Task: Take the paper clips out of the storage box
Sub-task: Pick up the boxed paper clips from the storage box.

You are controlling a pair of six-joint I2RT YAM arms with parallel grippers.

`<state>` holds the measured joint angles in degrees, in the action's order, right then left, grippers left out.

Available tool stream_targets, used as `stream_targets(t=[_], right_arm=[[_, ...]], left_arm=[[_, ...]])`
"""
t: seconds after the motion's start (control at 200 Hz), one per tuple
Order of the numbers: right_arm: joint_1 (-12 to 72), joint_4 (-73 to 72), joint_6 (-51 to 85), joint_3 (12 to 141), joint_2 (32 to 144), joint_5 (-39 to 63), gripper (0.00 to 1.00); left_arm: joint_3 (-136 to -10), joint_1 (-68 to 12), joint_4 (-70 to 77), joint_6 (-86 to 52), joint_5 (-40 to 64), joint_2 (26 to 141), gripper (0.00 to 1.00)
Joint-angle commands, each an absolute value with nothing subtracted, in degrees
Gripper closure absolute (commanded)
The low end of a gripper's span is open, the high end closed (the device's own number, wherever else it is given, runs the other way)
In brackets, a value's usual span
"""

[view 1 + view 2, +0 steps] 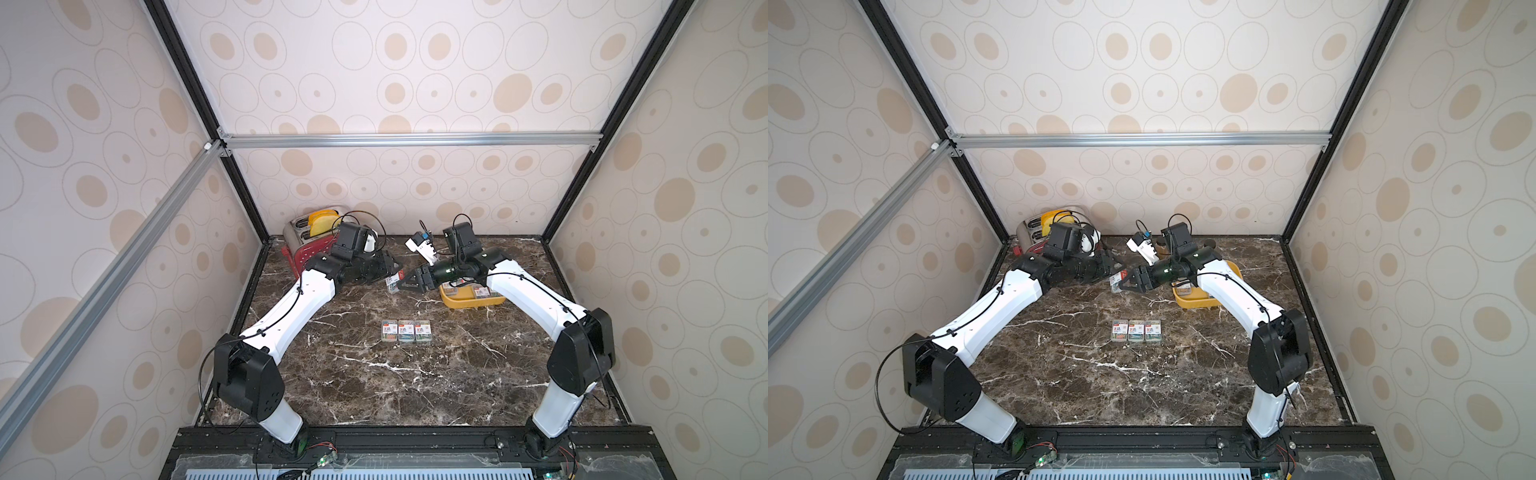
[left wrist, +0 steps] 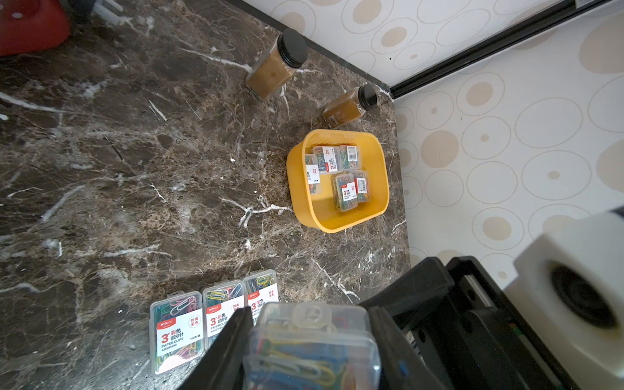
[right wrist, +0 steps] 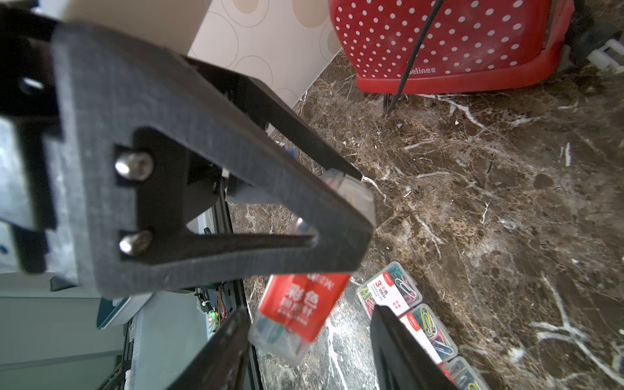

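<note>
The yellow storage box (image 2: 337,226) (image 1: 455,302) (image 1: 1187,302) sits at the back right and holds several clear cases of paper clips (image 2: 344,192). In both top views it is partly behind the right arm. My left gripper (image 2: 309,312) is shut on one paper clip case (image 2: 310,351), held above the table's middle (image 1: 392,284). My right gripper (image 3: 309,312) faces it, open. That red-labelled case (image 3: 293,310) hangs between its fingers, with a gap on one side. Three cases (image 1: 405,330) (image 1: 1136,330) lie in a row on the table.
A red dotted toaster (image 3: 439,40) stands at the back left (image 1: 307,249). Two brown black-capped bottles (image 2: 273,67) (image 2: 351,104) stand near the back wall beyond the storage box. The marble table ends at black frame rails.
</note>
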<state>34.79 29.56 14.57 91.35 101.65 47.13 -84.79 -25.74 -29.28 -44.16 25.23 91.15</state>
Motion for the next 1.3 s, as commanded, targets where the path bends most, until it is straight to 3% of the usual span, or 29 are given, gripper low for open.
stream_targets(t=[0.0, 0.12, 0.33, 0.446, 0.506, 0.646, 0.711, 0.986, 1.297], right_arm=[[35.4, 28.8, 14.9, 92.8, 103.0, 47.2, 0.45], [36.1, 29.4, 15.1, 93.5, 103.9, 47.3, 0.49], [36.2, 30.4, 14.8, 93.4, 103.9, 46.8, 0.73], [36.1, 30.5, 14.9, 93.5, 103.6, 46.8, 0.76], [35.9, 30.4, 15.2, 93.5, 103.4, 47.4, 0.77], [34.1, 29.3, 16.7, 92.7, 101.9, 51.3, 0.77], [32.9, 28.2, 17.8, 92.0, 101.1, 55.1, 0.78], [29.1, 20.7, 24.2, 86.6, 96.0, 70.1, 0.78], [29.0, 9.6, 34.0, 82.9, 95.3, 77.5, 0.78]], left_arm=[[-85.9, -26.6, -28.5, -43.2, 26.3, 90.0, 0.78], [-85.8, -26.9, -27.9, -43.3, 26.7, 90.0, 0.76], [-85.3, -26.9, -26.6, -43.1, 27.8, 89.7, 0.66], [-85.0, -26.9, -26.4, -42.7, 28.3, 89.3, 0.58], [-84.9, -27.0, -26.2, -42.2, 28.5, 89.0, 0.52], [-84.1, -26.5, -25.3, -39.9, 29.4, 87.0, 0.25], [-83.1, -25.5, -23.8, -38.8, 31.6, 85.5, 0.20], [-77.8, -19.5, -18.1, -33.1, 42.9, 81.4, 0.21], [-76.2, -19.1, -3.4, -37.8, 55.7, 84.1, 0.19]])
